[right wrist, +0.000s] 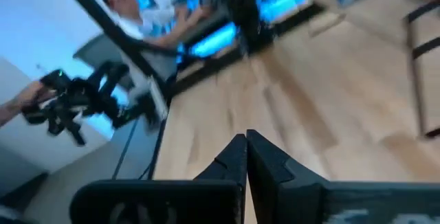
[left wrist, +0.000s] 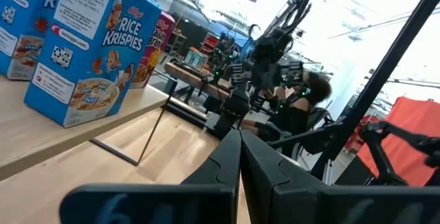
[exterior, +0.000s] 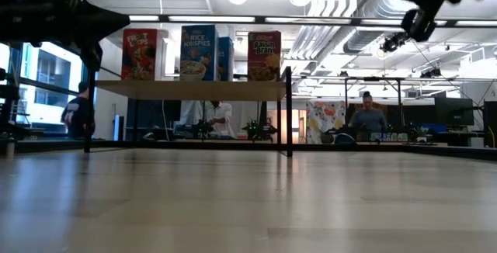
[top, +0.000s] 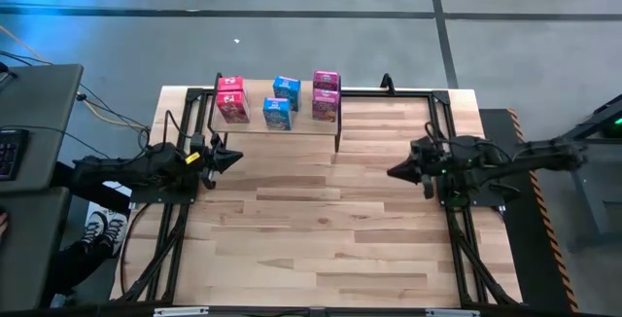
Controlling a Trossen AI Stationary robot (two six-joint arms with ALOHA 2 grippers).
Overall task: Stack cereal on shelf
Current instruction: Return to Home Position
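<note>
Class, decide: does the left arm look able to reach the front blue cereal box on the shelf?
Probably yes: the left pincer, shut, hovers near the front edge of the shelf, and nothing stands between it and the front blue box, though it must open first.

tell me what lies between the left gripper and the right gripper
Only bare tabletop, seen in the high view, lies between the left gripper and the right gripper. The shelf with its cereal boxes stands off that line.
</note>
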